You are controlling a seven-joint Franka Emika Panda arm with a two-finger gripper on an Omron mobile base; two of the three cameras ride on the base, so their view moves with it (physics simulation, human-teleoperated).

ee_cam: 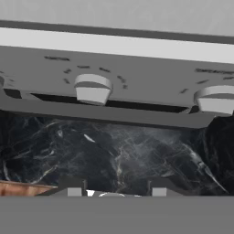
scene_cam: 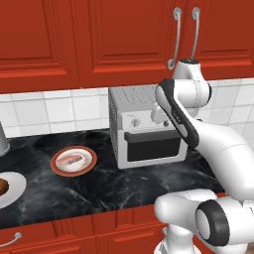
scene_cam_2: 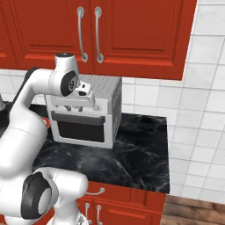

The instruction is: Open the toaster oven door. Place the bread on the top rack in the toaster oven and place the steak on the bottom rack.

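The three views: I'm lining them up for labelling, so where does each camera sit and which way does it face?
Left base view: behind the arm's left, facing the counter; toaster oven, steak on its plate, white arm rising at lower right.
Right base view: behind the arm's right, facing the oven's front and vented side; arm at lower left.
Hand view: on the hand, close under the oven's knobs; claw tips at the bottom.
Both base views share the oven, the toaster oven door and the arm.
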